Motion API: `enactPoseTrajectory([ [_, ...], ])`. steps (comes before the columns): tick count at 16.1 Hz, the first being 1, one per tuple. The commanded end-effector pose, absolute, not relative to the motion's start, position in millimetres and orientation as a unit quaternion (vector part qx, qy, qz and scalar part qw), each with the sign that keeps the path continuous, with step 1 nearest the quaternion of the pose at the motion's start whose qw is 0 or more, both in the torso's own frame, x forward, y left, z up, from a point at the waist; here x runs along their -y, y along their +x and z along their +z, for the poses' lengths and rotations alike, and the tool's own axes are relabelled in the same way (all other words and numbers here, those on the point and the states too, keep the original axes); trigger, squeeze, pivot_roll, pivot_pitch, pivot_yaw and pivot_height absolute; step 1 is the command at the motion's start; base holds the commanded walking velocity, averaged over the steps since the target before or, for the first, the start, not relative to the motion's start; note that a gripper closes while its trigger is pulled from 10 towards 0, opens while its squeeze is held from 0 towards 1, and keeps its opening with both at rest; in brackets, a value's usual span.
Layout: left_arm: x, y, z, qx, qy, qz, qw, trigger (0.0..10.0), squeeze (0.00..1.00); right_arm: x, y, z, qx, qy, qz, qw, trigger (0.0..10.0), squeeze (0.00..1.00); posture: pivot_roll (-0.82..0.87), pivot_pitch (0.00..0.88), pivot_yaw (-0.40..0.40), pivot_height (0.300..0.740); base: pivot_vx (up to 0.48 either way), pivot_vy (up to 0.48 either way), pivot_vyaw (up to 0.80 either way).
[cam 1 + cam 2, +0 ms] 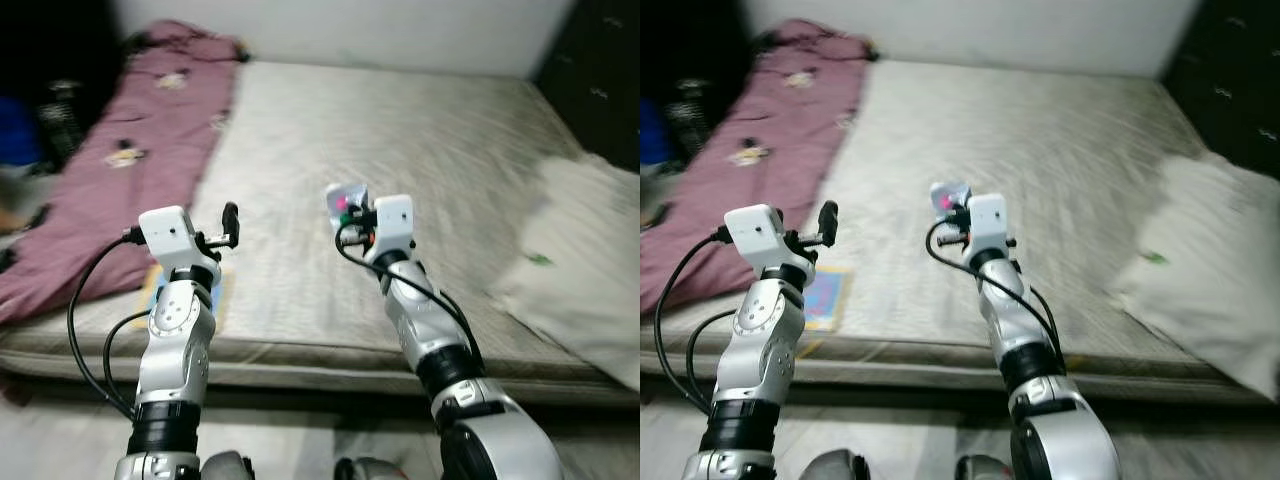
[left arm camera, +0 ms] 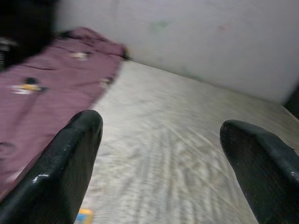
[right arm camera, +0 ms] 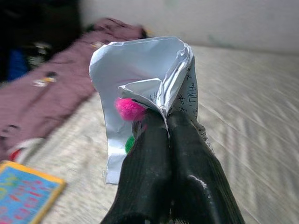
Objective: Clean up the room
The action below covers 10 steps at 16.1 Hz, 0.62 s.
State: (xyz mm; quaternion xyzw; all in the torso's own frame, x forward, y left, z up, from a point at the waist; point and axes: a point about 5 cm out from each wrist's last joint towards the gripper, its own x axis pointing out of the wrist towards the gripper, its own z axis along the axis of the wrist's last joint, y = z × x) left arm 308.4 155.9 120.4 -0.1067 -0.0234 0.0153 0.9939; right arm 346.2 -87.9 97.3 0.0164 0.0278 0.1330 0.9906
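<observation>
Partway: right pincer (image 3: 163,116) clamps a crumpled paper (image 3: 140,79) above the bed (image 1: 400,150), left pincer (image 2: 163,154) open and empty, colourful book (image 1: 825,297) and purple blanket (image 1: 130,150) not yet tidied

Head cameras look down over the bed (image 1: 400,150); wrist cameras face along it, sharing the mattress.

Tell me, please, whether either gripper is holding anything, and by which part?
The right gripper pinches a crumpled sheet of paper at a fold near its middle. The left gripper is open and holds nothing.
</observation>
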Motion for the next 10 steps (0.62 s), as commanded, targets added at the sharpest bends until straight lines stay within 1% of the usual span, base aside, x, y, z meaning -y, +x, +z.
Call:
enactPoseTrajectory([
  [1, -153.5, 307.9, 116.4, 0.011, -0.108, -0.004, 0.994, 10.0, 0.00, 85.9, 343.0, 94.2, -0.031, 0.014, 0.138, 0.990, 10.0, 0.00, 0.05, 0.000, -0.026, 0.740, 0.000, 0.000, -0.80],
  [3, -152.4, 303.0, 112.8, 0.007, -0.111, 0.001, 0.994, 10.0, 0.00, 85.7, 340.0, 93.0, -0.029, 0.013, 0.143, 0.989, 10.0, 0.00, 0.05, 0.000, -0.024, 0.740, 0.000, 0.000, -0.65],
  [7, -141.6, 300.4, 110.6, 0.001, -0.119, -0.012, 0.993, 10.0, 0.00, 84.2, 340.7, 92.8, -0.032, 0.011, 0.142, 0.989, 10.0, 0.00, 0.05, 0.000, -0.022, 0.740, 0.000, 0.000, 0.00],
  [8, -140.7, 300.5, 111.1, 0.001, -0.121, -0.014, 0.993, 10.0, 0.00, 81.4, 339.8, 91.3, -0.037, 0.013, 0.147, 0.988, 10.0, 0.00, 0.05, 0.000, -0.022, 0.740, 0.000, 0.000, -0.80],
  [10, -142.3, 301.3, 110.0, -0.009, -0.136, -0.010, 0.991, 10.0, 0.00, 81.2, 339.9, 91.5, -0.037, 0.009, 0.145, 0.989, 10.0, 0.00, 0.05, 0.005, -0.020, 0.740, 0.000, 0.405, -0.80],
])
